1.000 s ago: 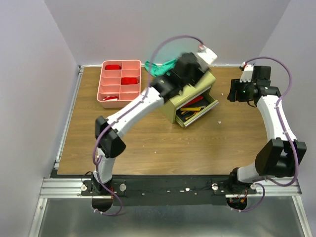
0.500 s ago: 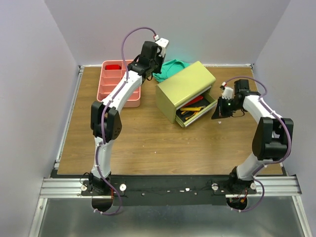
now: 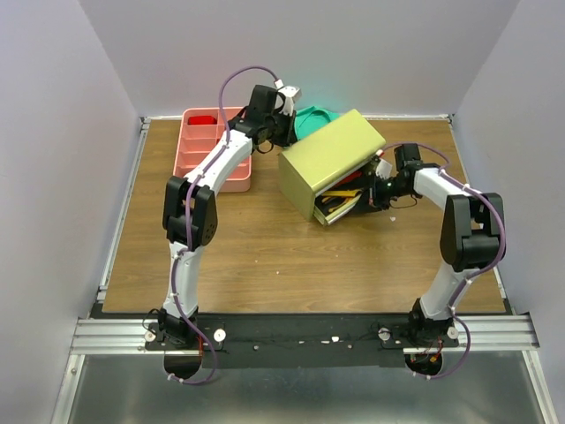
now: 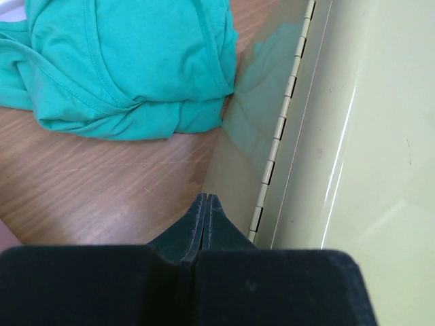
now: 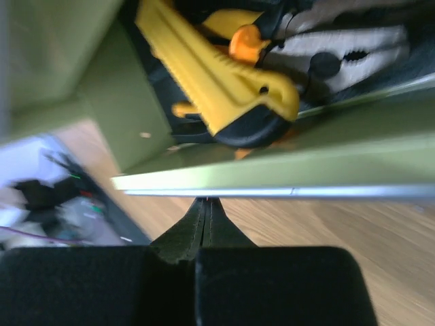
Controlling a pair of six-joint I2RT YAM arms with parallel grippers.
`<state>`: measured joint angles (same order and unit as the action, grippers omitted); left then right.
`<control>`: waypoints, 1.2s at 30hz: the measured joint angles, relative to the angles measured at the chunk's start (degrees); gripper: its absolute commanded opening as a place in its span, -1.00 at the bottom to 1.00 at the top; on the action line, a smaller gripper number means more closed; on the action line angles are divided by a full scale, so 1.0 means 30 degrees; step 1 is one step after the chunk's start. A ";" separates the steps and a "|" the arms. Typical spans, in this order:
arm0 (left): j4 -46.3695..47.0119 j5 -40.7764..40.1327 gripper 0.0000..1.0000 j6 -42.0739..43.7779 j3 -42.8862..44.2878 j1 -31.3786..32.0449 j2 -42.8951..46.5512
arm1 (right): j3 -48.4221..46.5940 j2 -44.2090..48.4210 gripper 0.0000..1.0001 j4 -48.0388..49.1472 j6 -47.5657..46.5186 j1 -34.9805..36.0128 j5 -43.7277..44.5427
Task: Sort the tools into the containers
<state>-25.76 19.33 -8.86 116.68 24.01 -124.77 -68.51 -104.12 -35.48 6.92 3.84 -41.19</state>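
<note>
Tray (image 3: 199, 163), pink, sits at the counter's (image 3: 265, 247) 10 o'clock, with a red item (image 3: 205, 118) in its far compartment. Left pincer (image 4: 205, 204), clenched on nothing, hangs at the 10 o'clock corner of the chest (image 3: 331, 155), tips beside its hinged back wall. The cloth (image 4: 129, 61) lies just beyond, at 12 o'clock. The chest stands askew near the counter's middle, and its bottom drawer (image 3: 349, 205) is open toward 4 o'clock. Inside are a yellow knife (image 5: 211, 75), pliers (image 5: 353, 54) and other tools. Right pincer (image 5: 205, 207), also clenched and empty, has its tips at the drawer's front lip.
</note>
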 measured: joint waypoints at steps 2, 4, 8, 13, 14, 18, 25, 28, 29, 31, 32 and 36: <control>0.0102 0.0372 -1.00 -0.0248 -0.0102 -0.0109 -0.0007 | 0.0197 0.0007 -0.99 0.0933 0.1494 -0.0102 -0.0852; 0.0168 0.0525 -1.00 -0.0379 -0.0153 -0.0146 -0.0007 | 0.1231 0.0102 -0.99 0.3330 0.4000 -0.0131 -0.1705; 0.0415 0.0838 -1.00 -0.0648 -0.0255 -0.0197 -0.0007 | 0.3410 0.0182 -0.99 0.7198 0.7614 -0.0124 -0.2295; 0.0933 0.1056 -1.00 -0.0787 -0.0656 -0.0255 -0.0007 | 0.4940 0.0262 -0.98 1.2116 1.2415 -0.0102 -0.1931; 0.0984 0.1078 -1.00 -0.0794 -0.0736 -0.0270 -0.0007 | 0.5370 0.0262 -0.99 1.3180 1.3369 -0.0087 -0.1785; 0.1209 0.1202 -1.00 -0.0874 -0.0954 -0.0321 -0.0007 | 0.6273 0.0182 -0.95 1.5424 1.6487 0.0175 -0.1042; 0.1413 0.1217 -1.00 -0.0925 -0.1158 -0.0372 -0.0007 | 0.5260 -0.0546 -0.88 1.6378 1.8731 0.0772 -0.0532; 0.1413 0.1217 -0.92 -0.0933 -0.1158 -0.0379 -0.0007 | 0.4801 -0.0707 -0.81 1.5497 1.9067 0.0750 -0.0597; 0.1413 0.1217 -0.79 -0.0954 -0.1158 -0.0379 -0.0007 | 0.4699 -0.0707 -0.74 1.5132 1.8979 0.0743 -0.0597; 0.1399 0.1180 -0.24 -0.1027 -0.1158 -0.0379 -0.0007 | 0.4444 -0.0648 -0.58 1.4462 1.8637 0.0656 -0.0590; 0.1384 0.1056 -0.10 -0.1071 -0.1158 -0.0379 0.0015 | 0.4350 -0.0430 -0.51 1.3741 1.8054 0.0554 -0.0495; 0.0947 0.0525 0.61 -0.1282 -0.1158 -0.0481 0.0313 | 0.3789 0.1588 0.60 0.9151 1.4659 -0.0342 0.1027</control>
<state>-22.92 20.91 -12.71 113.21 22.57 -123.83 -57.14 -99.35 -8.03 50.89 2.81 -38.11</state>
